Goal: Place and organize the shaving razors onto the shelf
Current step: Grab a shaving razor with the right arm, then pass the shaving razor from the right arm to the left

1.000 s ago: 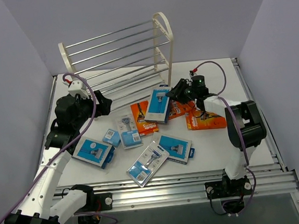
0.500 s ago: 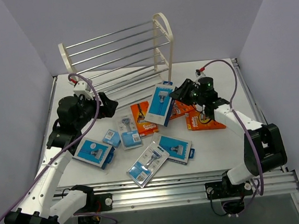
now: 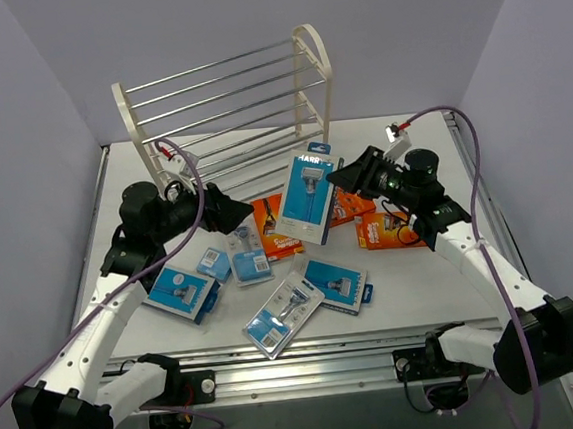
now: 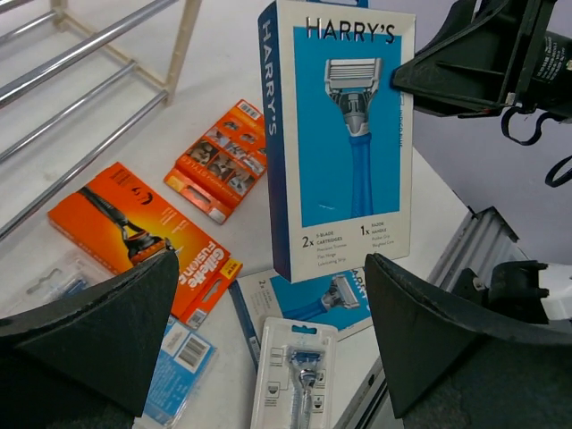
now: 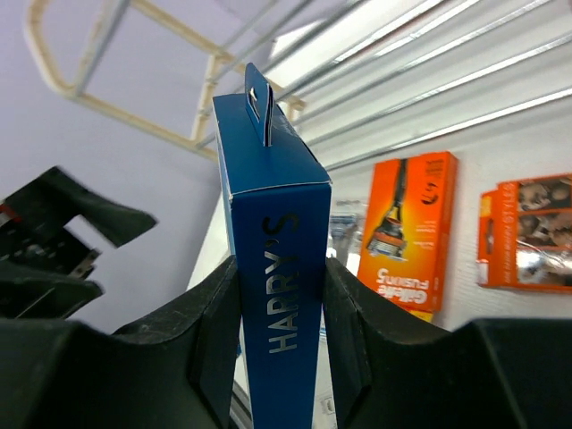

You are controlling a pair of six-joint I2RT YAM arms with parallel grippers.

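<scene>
Whereas a second ago the blue box (image 3: 308, 195) hung low over the scattered packs, the overhead view now shows it raised and turned upright. It stands in front of the lower rods of the shelf (image 3: 327, 75), not yet on them. The right gripper (image 3: 342, 178) has reached out with it and clamps it near its upper right edge, jaws partly closed. The left gripper (image 3: 228, 212) has swung in from the left toward the middle. It stands spread wide and empty, just short of the box and not touching it. Eight other packs lie on the table (image 3: 403, 285); none is on the shelf.

From the left wrist, the box's printed front faces the camera, framed by the parted left fingers (image 4: 98, 331). A large orange pack (image 4: 134, 234) and a blister pack (image 4: 295, 380) lie flat beneath it.

From the right wrist, both pads (image 5: 214, 331) press the box's broad faces, its spine toward the lens, with shelf rods beyond.

Judged from this, the first placement is under way. It could go either as a handover to the waiting left arm or as a direct set-down on a lower tier.
</scene>
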